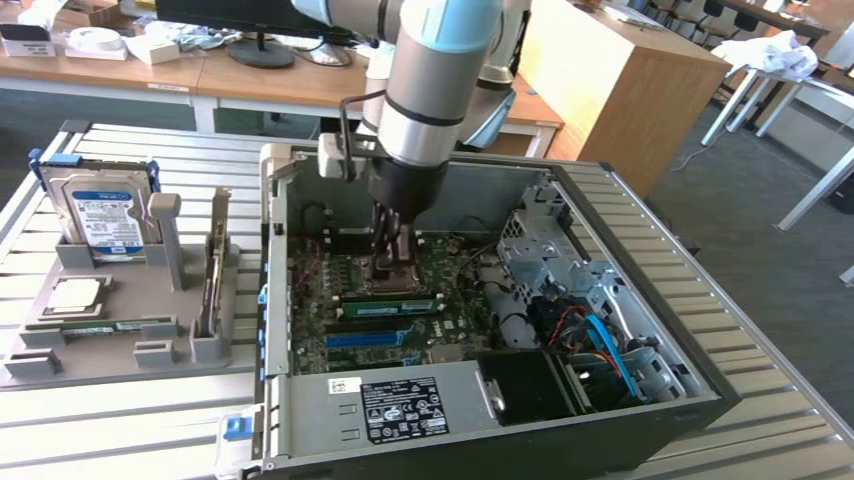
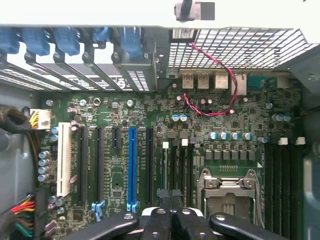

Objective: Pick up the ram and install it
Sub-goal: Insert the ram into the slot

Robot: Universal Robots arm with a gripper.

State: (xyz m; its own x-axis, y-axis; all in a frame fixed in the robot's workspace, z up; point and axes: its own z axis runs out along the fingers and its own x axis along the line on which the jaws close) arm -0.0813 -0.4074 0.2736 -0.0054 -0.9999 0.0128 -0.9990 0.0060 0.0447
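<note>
While the arm reaches down into an open computer case on the slatted metal worktop, its jaws are closed tight over the green motherboard, with nothing seen gripped between them. The ram, a long, thin green stick carrying a row of small dark chips, stands on edge in a slot on the board, between the processor socket and the blue slot, just below the closed jaws in the exterior view; whether the fingertips touch it cannot be told. From the wrist view, the black fingertips sit pressed together above the dark slots lying between the blue slot and the processor socket. Toward the worktop's edge on the exterior view's left, a grey tray holds a hard drive, a square silver processor chip and a second green stick lying flat.
</note>
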